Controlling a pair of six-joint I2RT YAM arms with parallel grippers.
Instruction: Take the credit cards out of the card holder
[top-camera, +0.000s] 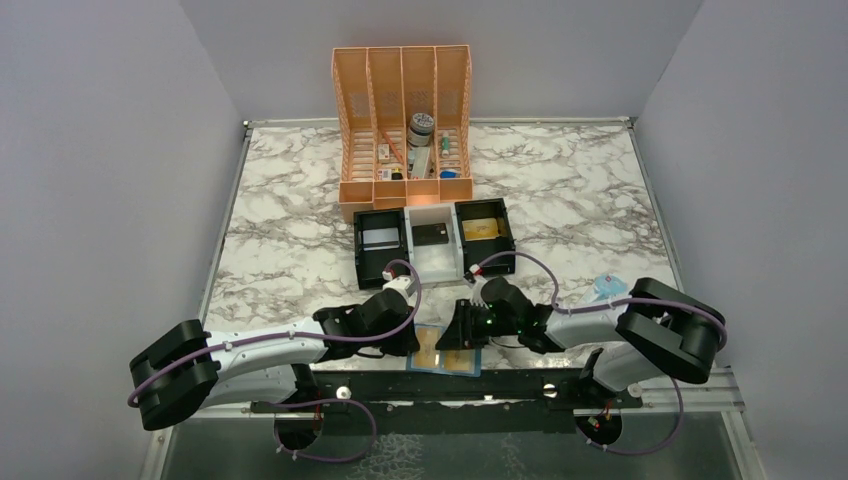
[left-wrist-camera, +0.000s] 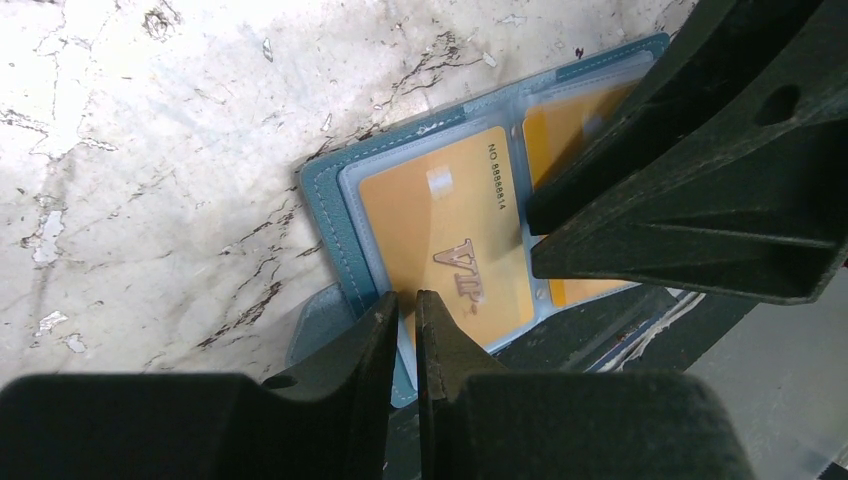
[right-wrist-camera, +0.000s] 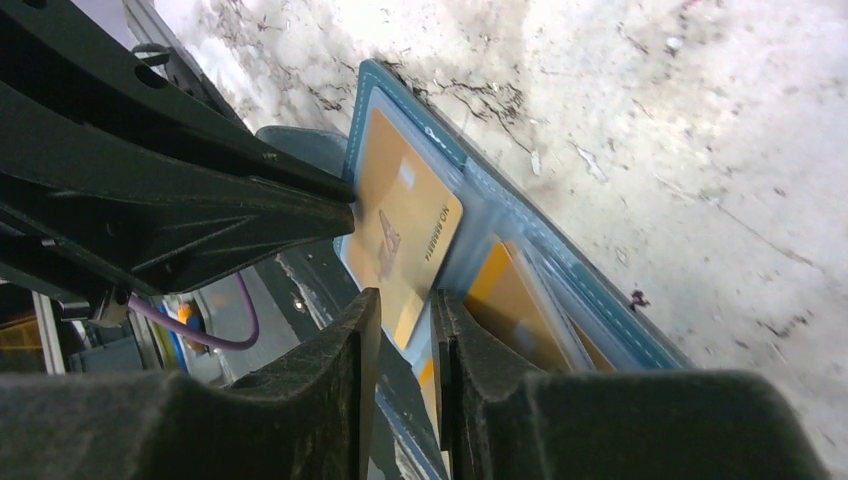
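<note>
Grey walls (top-camera: 100, 150), white marble table (top-camera: 300, 230). Top view: an orange rack (top-camera: 350, 110) stands at the back, and in front of it a black-and-white tray (top-camera: 358, 250) holds a silver-white card (top-camera: 380, 238) in the left bay, a dark card (top-camera: 432, 234) in the middle and a gold card (top-camera: 482, 229) in the right. The card holder (top-camera: 443, 351) lies open and flat at the near table edge, just beside the black rail (top-camera: 530, 385). The left gripper (top-camera: 412, 335) is at its left side and the right gripper (top-camera: 458, 330) over its right half, both low. Left wrist view: two credit cards (left-wrist-camera: 430, 200) sit in clear pockets, the VIP card (left-wrist-camera: 445, 250) in full sight, the second card (left-wrist-camera: 572, 125) mostly hidden by the right gripper. The left jaws are almost together with only a thin slit, tips at the holder's near edge by the VIP pocket; cannot tell if they pinch the edge or just press it. Right wrist view: the right jaws stand slightly apart, lined up on the near end of the VIP card, with nothing clearly between them and contact unclear. Handling guess: the cards are light, thin, stiff, slick plastic, snug in the pockets, so pinch the long edge showing at the pocket mouth and pull straight along the pocket. The holder is soft and light, likely to slide or lift with the card unless the other gripper pins it
</note>
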